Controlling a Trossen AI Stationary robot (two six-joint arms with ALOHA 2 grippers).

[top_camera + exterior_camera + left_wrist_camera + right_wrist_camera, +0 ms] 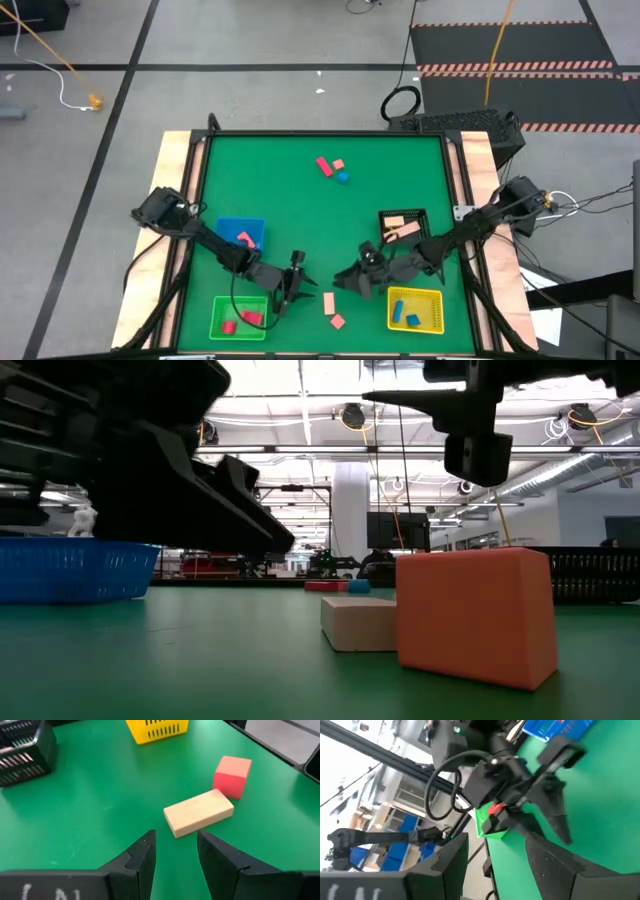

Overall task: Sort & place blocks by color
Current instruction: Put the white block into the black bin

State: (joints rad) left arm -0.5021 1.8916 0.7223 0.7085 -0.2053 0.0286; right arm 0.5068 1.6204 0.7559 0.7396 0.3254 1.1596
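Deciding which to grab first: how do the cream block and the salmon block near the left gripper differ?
The cream block is a flat, long bar lying on its broad face; the salmon block is a compact cube that stands taller. The cream block lies nearer the open left gripper, the salmon block just beyond it. Both rest on the green table, outside any tray, close together.

Watching high view looking straight down on whole green table [300, 200]. Low view sitting at table height, very near salmon cube [475, 615], lower right. Left wrist view sharing same cube [232, 775], upper right.
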